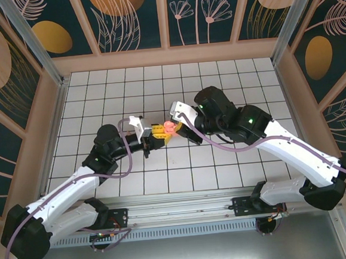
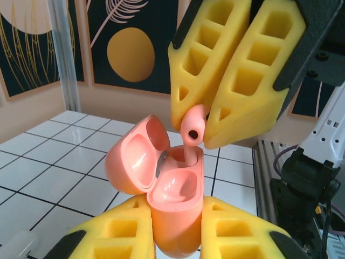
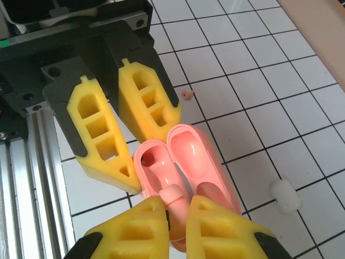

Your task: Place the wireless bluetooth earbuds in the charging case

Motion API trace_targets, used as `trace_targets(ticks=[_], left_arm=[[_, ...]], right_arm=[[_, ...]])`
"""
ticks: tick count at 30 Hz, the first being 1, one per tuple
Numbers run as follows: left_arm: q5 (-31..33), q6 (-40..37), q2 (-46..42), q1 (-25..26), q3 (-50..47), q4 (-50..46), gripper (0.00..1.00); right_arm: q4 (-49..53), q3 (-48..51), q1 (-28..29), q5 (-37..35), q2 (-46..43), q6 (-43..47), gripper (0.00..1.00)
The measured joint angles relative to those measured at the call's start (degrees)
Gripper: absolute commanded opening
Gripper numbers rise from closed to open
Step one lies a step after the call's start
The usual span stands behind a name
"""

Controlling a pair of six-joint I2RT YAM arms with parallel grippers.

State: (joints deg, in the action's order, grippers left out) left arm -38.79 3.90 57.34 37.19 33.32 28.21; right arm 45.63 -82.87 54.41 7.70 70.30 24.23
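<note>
Two grippers to record, says the inspector. State of the left gripper (image 2: 175, 213)?

Clenched on the salmon-pink rounded plastic charging case (image 2: 171, 189), replies the assistant. The case stands upright between the yellow fingers, with its lid hinged open to one side.

And the right gripper (image 3: 176, 208)?

Its jaws grasp a salmon-pink plastic earbud (image 2: 193, 128). The stem points down into one well of the case, and the head sits above the rim.

Anything on the white tiled table (image 3: 259, 65)?

One tiny salmon-pink loose earbud (image 3: 187, 95) lies on a tile. A small white rounded plastic piece (image 3: 285, 195) lies on a tile line, well apart from it. I cannot tell what kind of piece it is.
</note>
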Motion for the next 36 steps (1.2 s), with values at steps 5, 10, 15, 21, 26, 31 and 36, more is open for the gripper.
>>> trace_targets(ticks=[5, 10, 15, 21, 26, 31, 36], left_arm=[[-0.2, -2.3, 0.0, 0.0, -0.4, 0.3, 0.17], [-0.2, -4.0, 0.1, 0.0, -0.4, 0.2, 0.17], [-0.2, -4.9, 0.1, 0.0, -0.4, 0.2, 0.17], [-0.5, -5.2, 0.1, 0.0, -0.4, 0.0, 0.17], [-1.1, -5.2, 0.1, 0.0, -0.4, 0.0, 0.17], [-1.7, -5.2, 0.1, 0.0, -0.4, 0.0, 0.17], [-2.0, -5.2, 0.1, 0.0, -0.4, 0.0, 0.17]], right_arm=[[0.0, 0.0, 0.0, 1.4, -0.7, 1.8, 0.04], [0.0, -0.6, 0.0, 1.8, -1.3, 3.8, 0.03], [0.5, -0.7, 0.0, 1.8, -1.3, 5.6, 0.02], [1.2, -0.7, 0.0, 0.7, -1.3, 7.3, 0.01], [1.4, -0.5, 0.0, -0.5, -1.3, 8.5, 0.00], [1.4, 0.7, -0.1, -1.2, -1.3, 9.8, 0.00], [1.9, 1.1, -0.4, -1.5, -1.3, 10.5, 0.00]])
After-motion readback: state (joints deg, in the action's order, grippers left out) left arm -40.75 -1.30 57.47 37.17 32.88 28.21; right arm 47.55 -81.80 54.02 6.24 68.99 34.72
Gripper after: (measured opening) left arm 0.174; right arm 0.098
